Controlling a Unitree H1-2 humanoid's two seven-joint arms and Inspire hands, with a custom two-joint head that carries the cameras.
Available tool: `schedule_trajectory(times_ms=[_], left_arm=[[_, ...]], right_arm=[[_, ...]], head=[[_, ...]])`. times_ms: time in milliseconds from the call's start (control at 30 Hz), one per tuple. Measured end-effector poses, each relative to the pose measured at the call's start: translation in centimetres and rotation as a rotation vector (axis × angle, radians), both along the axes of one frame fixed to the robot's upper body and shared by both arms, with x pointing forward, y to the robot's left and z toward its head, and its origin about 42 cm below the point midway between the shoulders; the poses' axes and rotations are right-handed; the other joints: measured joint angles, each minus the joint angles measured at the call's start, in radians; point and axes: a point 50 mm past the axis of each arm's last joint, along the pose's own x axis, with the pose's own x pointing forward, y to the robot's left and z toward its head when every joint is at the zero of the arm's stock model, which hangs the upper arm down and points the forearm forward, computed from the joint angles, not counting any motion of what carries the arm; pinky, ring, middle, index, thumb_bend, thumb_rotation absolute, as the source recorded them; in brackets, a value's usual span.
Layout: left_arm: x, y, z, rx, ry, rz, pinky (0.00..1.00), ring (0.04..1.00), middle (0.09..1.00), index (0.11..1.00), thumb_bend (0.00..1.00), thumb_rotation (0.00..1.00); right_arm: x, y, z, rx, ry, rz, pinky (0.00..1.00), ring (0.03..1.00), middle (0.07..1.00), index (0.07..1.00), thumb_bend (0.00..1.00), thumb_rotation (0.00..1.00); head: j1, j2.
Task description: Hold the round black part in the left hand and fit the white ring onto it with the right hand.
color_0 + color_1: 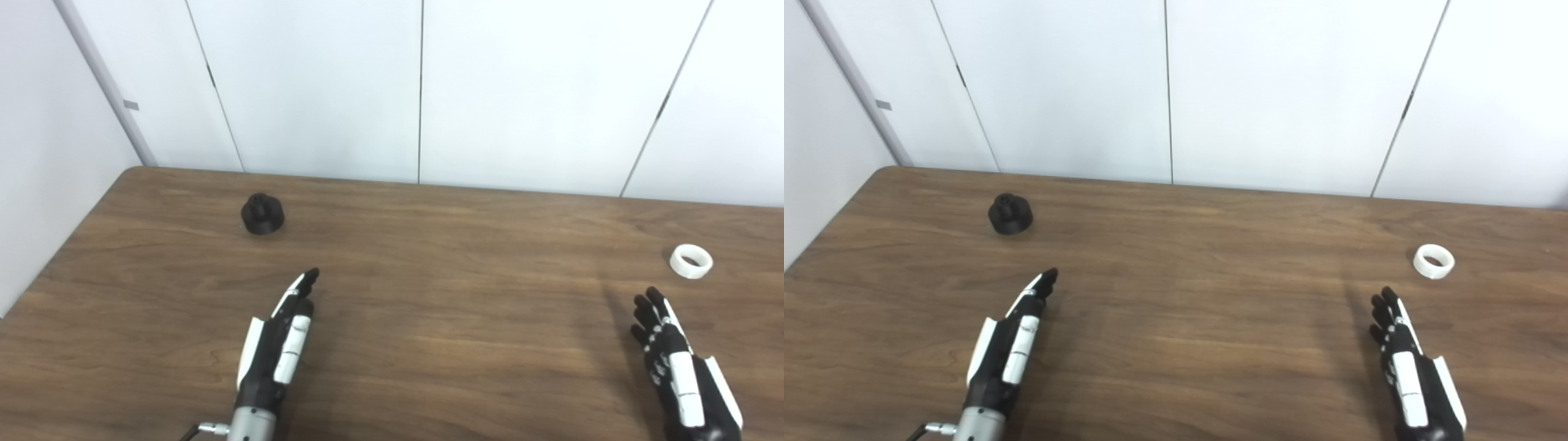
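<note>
On table (429, 245): unlabelled black part (262, 214), white ring (691, 261).

I see my left hand (278, 343) reaching in from the lower left, fingers straight and together, holding nothing, while my right hand (680, 364) comes in at the lower right edge-on, fingers extended and slightly spread, also holding nothing.

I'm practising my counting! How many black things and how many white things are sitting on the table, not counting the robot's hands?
Black: 1, the round black part.
White: 1, the white ring.
Total: 2 things on the table.
</note>
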Motion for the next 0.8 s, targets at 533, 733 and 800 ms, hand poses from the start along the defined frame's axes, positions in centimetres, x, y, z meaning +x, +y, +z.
schedule_trajectory(times_ms=[533,733,800], left_arm=[[0.2,-0.7,-0.4,0.011,-0.005,0.010,0.98,0.969,0.958,0.934,0.62,1.00],[0.2,-0.9,-0.4,0.013,-0.004,0.013,1.00,0.977,0.961,0.938,0.62,1.00],[0.3,-1.0,-0.5,0.011,-0.004,0.012,1.00,0.976,0.961,0.937,0.62,1.00]], right_arm=[[0.6,-1.1,-0.1,-0.003,-0.021,0.026,1.00,1.000,1.000,1.000,0.47,1.00],[0.8,-1.1,-0.1,-0.005,-0.023,0.027,1.00,1.000,1.000,1.000,0.46,1.00],[0.8,-1.2,-0.1,-0.010,-0.023,0.022,1.00,0.985,0.978,1.000,0.47,1.00]], head=[[0.040,-0.046],[0.052,-0.063],[0.055,-0.064]])
